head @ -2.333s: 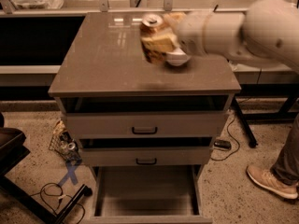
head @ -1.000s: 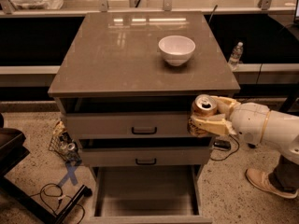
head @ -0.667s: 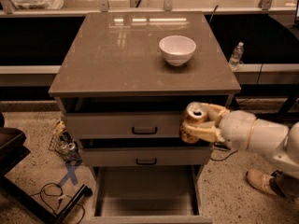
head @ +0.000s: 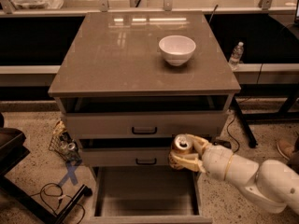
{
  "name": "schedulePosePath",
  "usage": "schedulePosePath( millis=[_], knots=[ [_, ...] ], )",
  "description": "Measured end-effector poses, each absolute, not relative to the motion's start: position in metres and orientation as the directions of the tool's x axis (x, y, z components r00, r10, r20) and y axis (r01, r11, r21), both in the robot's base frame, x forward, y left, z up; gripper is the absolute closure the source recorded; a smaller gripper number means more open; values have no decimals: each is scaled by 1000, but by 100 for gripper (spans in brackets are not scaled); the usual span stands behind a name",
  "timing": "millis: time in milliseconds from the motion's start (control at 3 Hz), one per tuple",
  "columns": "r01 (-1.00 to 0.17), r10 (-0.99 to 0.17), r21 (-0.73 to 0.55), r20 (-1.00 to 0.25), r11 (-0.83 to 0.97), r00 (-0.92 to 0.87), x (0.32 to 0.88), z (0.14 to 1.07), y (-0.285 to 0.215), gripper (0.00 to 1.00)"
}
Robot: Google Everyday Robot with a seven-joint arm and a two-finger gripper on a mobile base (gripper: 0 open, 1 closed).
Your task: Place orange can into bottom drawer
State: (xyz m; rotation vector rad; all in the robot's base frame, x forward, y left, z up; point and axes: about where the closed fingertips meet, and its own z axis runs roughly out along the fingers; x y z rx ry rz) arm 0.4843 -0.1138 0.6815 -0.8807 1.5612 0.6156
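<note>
My gripper (head: 184, 154) comes in from the lower right and is shut on the orange can (head: 181, 146), which stands upright with its silver top showing. The can hangs in front of the middle drawer's right end, above the right rear part of the bottom drawer (head: 145, 195). The bottom drawer is pulled out wide, and its flat inside holds nothing.
A white bowl (head: 177, 49) sits on the cabinet top (head: 117, 50). Two shallower drawers with black handles (head: 144, 130) are partly open above. A water bottle (head: 236, 55) stands at the right. Cables and clutter (head: 63, 143) lie on the floor at the left. A shoe (head: 285, 148) shows at far right.
The arm has carried the can from the cabinet top down past the front edge, toward its right end, then left and lower, to the middle drawer's front above the open bottom drawer.
</note>
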Motion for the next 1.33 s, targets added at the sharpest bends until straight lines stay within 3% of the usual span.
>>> schedulePosePath(
  millis=[1000, 1333],
  knots=[
    [-864, -93, -22, -995, 503, -29, 468, 521, -86, 100],
    [-868, -100, -17, -994, 496, -37, 473, 514, -77, 100]
  ],
)
